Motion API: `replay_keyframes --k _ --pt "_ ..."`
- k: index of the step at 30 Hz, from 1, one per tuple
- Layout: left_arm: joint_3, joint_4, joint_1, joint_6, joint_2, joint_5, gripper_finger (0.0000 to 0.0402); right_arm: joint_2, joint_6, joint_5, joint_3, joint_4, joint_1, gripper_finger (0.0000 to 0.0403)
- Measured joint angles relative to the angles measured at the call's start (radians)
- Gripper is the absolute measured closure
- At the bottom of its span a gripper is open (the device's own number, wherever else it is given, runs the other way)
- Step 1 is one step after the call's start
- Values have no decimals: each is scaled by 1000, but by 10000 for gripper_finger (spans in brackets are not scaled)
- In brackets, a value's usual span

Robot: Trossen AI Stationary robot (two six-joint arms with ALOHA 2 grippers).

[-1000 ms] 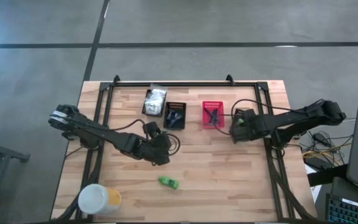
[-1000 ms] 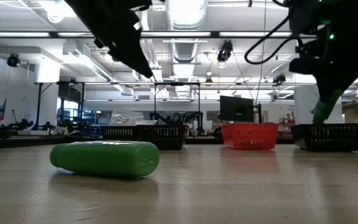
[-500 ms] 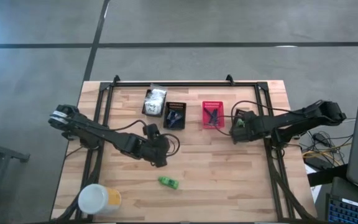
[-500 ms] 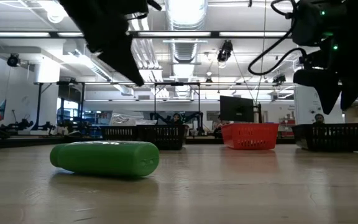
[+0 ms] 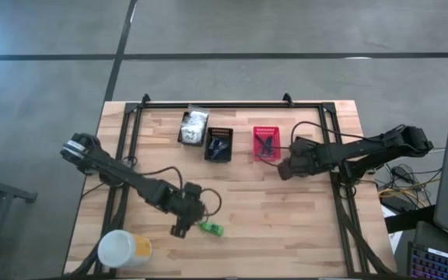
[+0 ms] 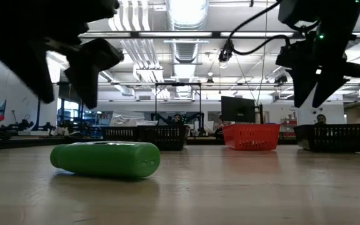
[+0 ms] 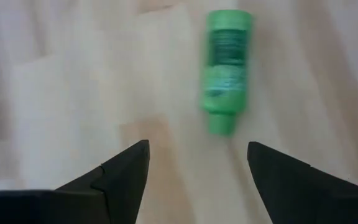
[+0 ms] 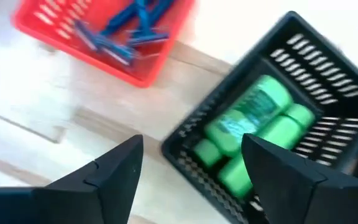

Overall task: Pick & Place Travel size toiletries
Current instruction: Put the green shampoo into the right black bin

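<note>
Green bottle: one lone green bottle (image 5: 211,229) lies on its side on the bare wood toward the front edge of the bench (image 5: 286,233), left of the middle, well apart from the baskets. It looks like the last loose item.

Left gripper: the left gripper (image 5: 182,227) is still in the air, above and to the left of the bottle, not touching it. In the wrist view the bottle (image 7: 225,67) sits ahead of the fingertips, a little off to one side, so I'd say the arm is lining up for a grab.

Left jaws: wide apart, nothing between them, well wider than the bottle.

Right gripper: the right gripper (image 5: 285,166) hangs over the right half of the bench, just beside the red basket (image 5: 267,143).

Right jaws: spread open and empty, both fingers (image 8: 104,180) clear in the wrist view.

Baskets: along the back edge, the red basket holds blue razors (image 8: 126,30), and a black basket (image 8: 303,81) under the right arm holds green bottles (image 8: 247,118). My guess is that basket is where the loose one belongs.

Other baskets: two black ones further left, one (image 5: 218,145) with dark items, one (image 5: 193,127) with white packets.

Tub: a white-and-yellow tub (image 5: 121,250) stands at the front left corner.
</note>
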Motion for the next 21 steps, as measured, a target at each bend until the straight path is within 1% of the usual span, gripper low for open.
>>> replay_keyframes --k 4,5,8,11,14,17,21 --pt "-48 177 -36 -1 22 16 127 0 -27 -24 0 43 0 128" --pt "-58 226 -42 0 26 8 126 0 -28 -30 0 46 2 127" --pt "-74 331 -51 8 34 -63 120 0 -31 -44 0 44 4 123" --pt "-78 330 -50 17 34 -76 105 0 -30 -50 0 44 4 118" --pt "-84 325 -50 -9 47 -74 84 0 -30 -52 0 45 4 113" --pt "-86 340 -50 -26 72 -47 67 0 -27 -53 0 46 4 108" --pt "-88 346 -50 -29 127 -35 61 0 -27 -53 0 48 4 102"
